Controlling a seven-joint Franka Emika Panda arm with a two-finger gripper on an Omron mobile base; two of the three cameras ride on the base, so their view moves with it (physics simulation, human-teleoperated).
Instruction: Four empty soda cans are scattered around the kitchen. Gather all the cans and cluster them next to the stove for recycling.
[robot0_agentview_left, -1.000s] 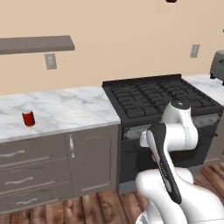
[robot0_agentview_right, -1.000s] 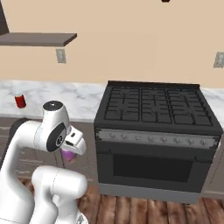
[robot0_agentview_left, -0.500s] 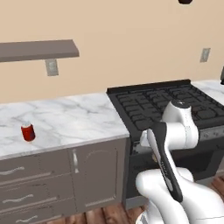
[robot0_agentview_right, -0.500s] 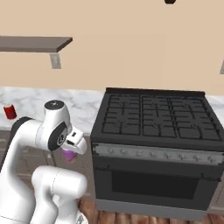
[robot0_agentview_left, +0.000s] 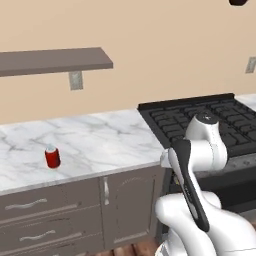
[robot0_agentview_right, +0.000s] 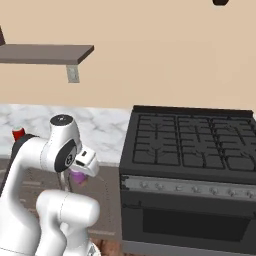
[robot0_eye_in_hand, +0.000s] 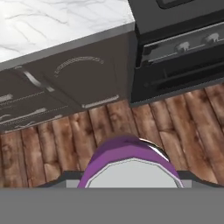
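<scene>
My gripper (robot0_agentview_right: 80, 172) hangs low in front of the cabinets, shut on the purple-pink soda can (robot0_agentview_right: 76, 178). In the hand view, that can's purple body and silver top (robot0_eye_in_hand: 131, 164) sit at the bottom, above the wood floor. A red soda can (robot0_agentview_left: 52, 156) stands upright on the marble counter, well to the left of the stove (robot0_agentview_left: 210, 120). From the right base view, this red can (robot0_agentview_right: 18, 133) peeks out behind my arm. The stove (robot0_agentview_right: 190, 145) is to the right of my hand, and its oven front (robot0_eye_in_hand: 175, 48) shows at the upper right of the hand view.
Dark cabinet doors and drawers (robot0_eye_in_hand: 65, 83) run under the marble counter (robot0_agentview_left: 100, 140). A brown shelf (robot0_agentview_left: 50, 60) hangs on the beige wall above the counter, with an outlet (robot0_agentview_left: 76, 80) under it. Wood-plank floor (robot0_eye_in_hand: 52, 148) lies below my hand.
The base has driven, so the whole scene has shifted and the counter and stove look closer. My gripper still holds the purple-pink can in the same pose.
</scene>
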